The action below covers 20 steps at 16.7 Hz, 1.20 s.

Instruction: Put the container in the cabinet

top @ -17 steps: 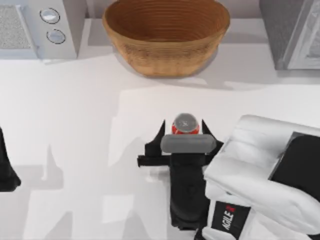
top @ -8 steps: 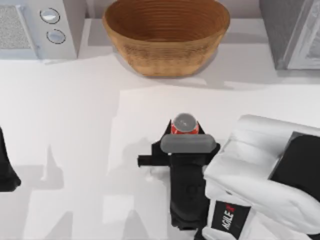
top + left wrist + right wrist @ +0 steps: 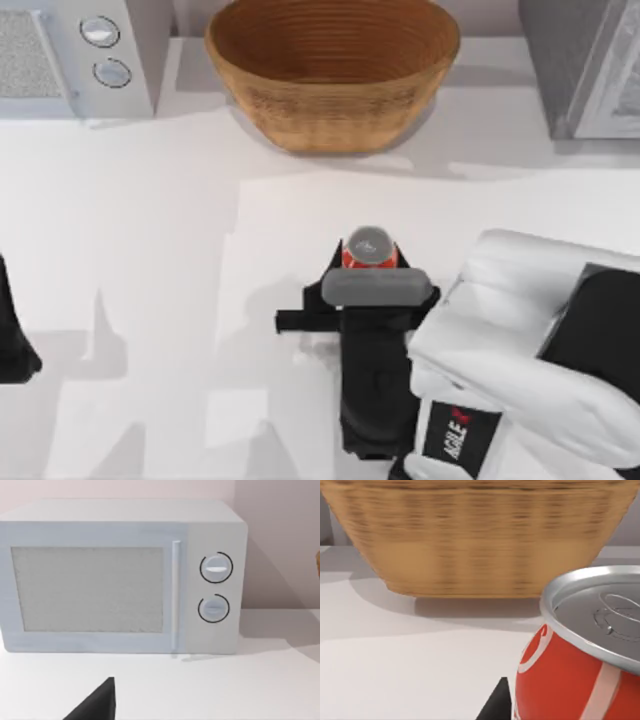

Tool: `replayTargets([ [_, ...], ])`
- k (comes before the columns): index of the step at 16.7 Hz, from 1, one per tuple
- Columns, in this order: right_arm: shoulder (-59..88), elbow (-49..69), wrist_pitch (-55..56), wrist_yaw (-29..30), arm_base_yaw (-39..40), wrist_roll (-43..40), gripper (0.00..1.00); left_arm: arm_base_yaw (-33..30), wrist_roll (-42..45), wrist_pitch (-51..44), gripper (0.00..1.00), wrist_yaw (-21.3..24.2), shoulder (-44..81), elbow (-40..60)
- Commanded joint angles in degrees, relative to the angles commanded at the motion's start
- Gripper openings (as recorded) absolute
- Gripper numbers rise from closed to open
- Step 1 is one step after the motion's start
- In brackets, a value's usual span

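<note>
Can (image 3: 369, 247): red, silver top, upright on the white table (image 3: 140, 200), near the middle, in front of the basket (image 3: 332, 70) and well apart from it. In the right wrist view the can (image 3: 580, 655) stands close up, red side with white markings, silver lid on top; the basket (image 3: 480, 535) rises behind it.

Right gripper (image 3: 368, 262): at the can, black fingers drawn in against its two sides, pinching it. A second ago the fingers stood spread, their tips clear of the can on either side; half a second ago they had already come in. Since then, no change seen. One dark fingertip (image 3: 496, 704) shows beside the can in the right wrist view.

Can position: the same as a second ago, or very nearly; it rests on the table, not raised.

Left arm (image 3: 12, 330): parked at the table's left edge, unmoved. Whether its fingers are spread or together cannot be told; a dark tip (image 3: 95, 702) shows low in the left wrist view.

Microwave (image 3: 75, 55): far left corner of the table, door closed, two dials (image 3: 216, 587).

Cabinet (image 3: 585, 65): grey, far right corner, well apart from the can.
</note>
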Motion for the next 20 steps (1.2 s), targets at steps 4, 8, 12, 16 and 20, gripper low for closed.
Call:
replayTargets([
  [4, -4.2, -0.4, -4.2, -0.2, -0.1, 0.1, 0.0, 0.0, 0.0, 0.0, 1.0, 0.0, 0.0, 0.0],
  [8, -16.5, -1.2, -15.8, -0.2, -0.2, 0.3, 0.0, 0.0, 0.0, 0.0, 1.0, 0.0, 0.0, 0.0],
  [12, -29.2, -1.8, -27.7, -0.3, -0.1, 0.5, 0.0, 0.0, 0.0, 0.0, 1.0, 0.0, 0.0, 0.0],
  [16, -33.1, -1.9, -31.6, -0.3, 0.1, 0.5, 0.0, 0.0, 0.0, 0.0, 1.0, 0.0, 0.0, 0.0],
  [20, -33.0, -1.7, -31.5, -0.3, 0.0, 0.6, 0.0, 0.0, 0.0, 0.0, 1.0, 0.0, 0.0, 0.0],
])
